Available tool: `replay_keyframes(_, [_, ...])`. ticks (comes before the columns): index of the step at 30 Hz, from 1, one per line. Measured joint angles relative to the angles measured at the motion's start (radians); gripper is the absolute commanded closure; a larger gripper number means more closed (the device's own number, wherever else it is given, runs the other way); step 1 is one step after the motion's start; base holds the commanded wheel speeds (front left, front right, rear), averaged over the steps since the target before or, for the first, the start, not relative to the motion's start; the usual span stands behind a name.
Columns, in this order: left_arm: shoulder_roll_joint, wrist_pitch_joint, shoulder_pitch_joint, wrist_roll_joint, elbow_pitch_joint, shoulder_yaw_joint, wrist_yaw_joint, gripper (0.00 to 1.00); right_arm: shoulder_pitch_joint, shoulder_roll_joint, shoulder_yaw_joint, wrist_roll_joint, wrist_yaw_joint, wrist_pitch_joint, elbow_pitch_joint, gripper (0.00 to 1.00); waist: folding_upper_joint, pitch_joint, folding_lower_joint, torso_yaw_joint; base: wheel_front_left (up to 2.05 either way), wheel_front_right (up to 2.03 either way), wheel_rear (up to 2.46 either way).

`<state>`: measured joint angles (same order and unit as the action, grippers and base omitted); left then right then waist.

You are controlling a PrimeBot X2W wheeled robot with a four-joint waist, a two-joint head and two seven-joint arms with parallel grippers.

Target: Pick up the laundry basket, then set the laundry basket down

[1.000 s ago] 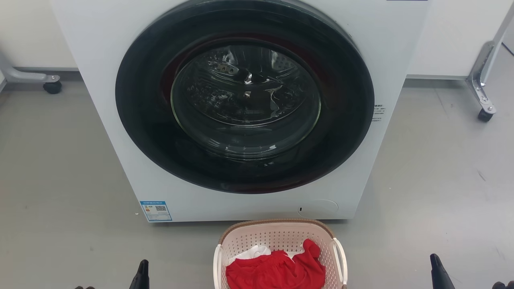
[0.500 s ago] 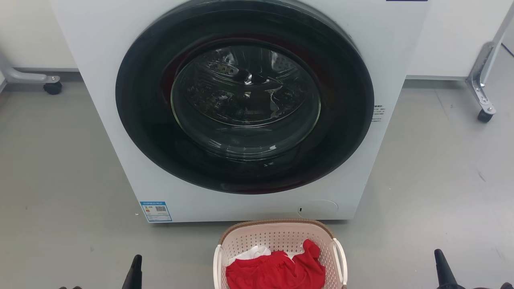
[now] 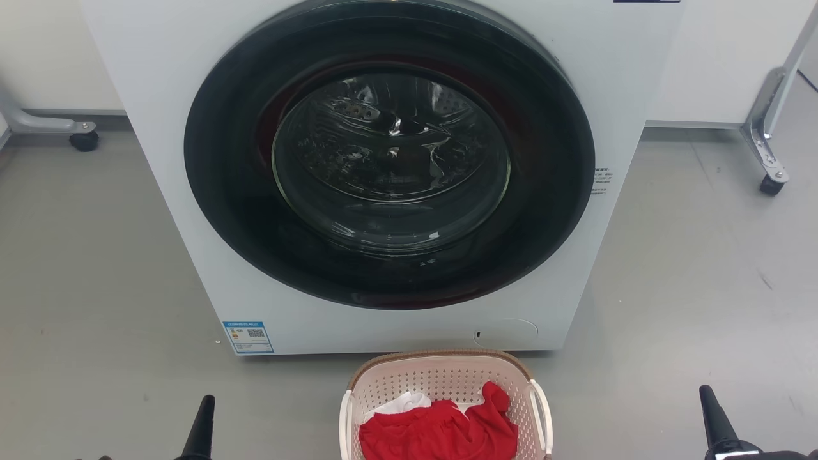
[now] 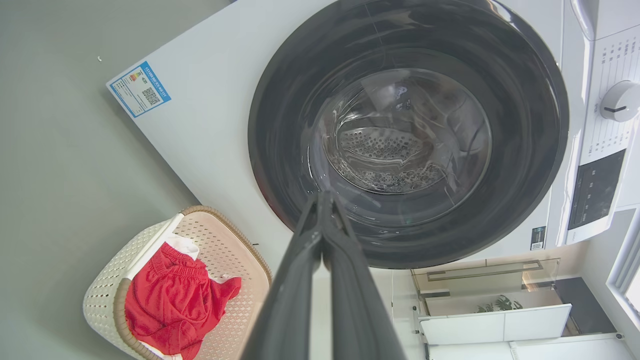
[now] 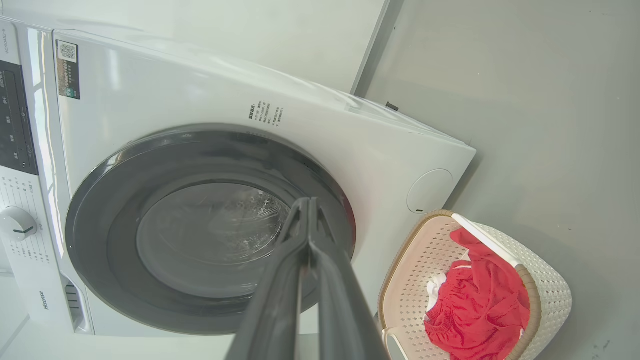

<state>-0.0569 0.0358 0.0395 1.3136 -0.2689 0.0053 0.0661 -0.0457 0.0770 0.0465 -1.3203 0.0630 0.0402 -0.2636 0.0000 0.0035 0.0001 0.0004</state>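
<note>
White washing machine (image 3: pixel 160 160) dead ahead on grey floor (image 3: pixel 77 287); round dark door (image 3: pixel 390 160) shut, blue label (image 3: pixel 248 336) at lower left of its front. Wheeled metal leg (image 3: pixel 763 137) off machine's right side, well apart. Laundry basket (image 3: pixel 441 377) on floor just before machine, below door. Cream, perforated walls, brown woven rim, white side handles; red garment (image 3: pixel 441 431) heaped inside over white cloth (image 3: pixel 402 402). Left gripper (image 4: pixel 322 200) before machine's left half, fingers pinched together, holding nothing. Right gripper (image 5: pixel 307 205) before its right half, same.
</note>
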Motion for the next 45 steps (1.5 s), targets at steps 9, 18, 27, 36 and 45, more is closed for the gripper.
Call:
replay_keyframes(9, [0.004, 0.033, 0.019, 0.119, -0.003, 0.035, 0.024, 1.0, -0.013, -0.015, 0.036, -0.114, 0.022, 0.03, -0.006, 1.0, 0.0001, -0.001, 0.0, 0.0, 0.0, 0.0, 0.0])
replay_keyframes(18, [0.011, 0.064, 0.027, 0.236, -0.007, 0.072, 0.049, 1.0, -0.029, -0.028, 0.072, -0.228, 0.044, 0.061, -0.012, 1.0, 0.0001, -0.003, 0.0, 0.0, 0.0, 0.0, 0.0])
replay_keyframes(27, [0.014, 0.077, 0.039, 0.286, -0.008, 0.086, 0.057, 1.0, -0.042, -0.034, 0.087, -0.275, 0.052, 0.073, -0.016, 1.0, 0.0001, -0.003, 0.0, 0.0, 0.0, 0.0, 0.0])
replay_keyframes(36, [0.014, 0.077, 0.039, 0.286, -0.008, 0.086, 0.057, 1.0, -0.044, -0.034, 0.087, -0.275, 0.052, 0.073, -0.016, 1.0, 0.0001, -0.003, 0.0, 0.0, 0.0, 0.0, 0.0])
replay_keyframes(45, [0.014, 0.077, 0.039, 0.286, -0.008, 0.086, 0.057, 1.0, -0.044, -0.034, 0.087, -0.275, 0.052, 0.073, -0.016, 1.0, 0.0, -0.003, 0.0, 0.0, 0.0, 0.0, 0.0])
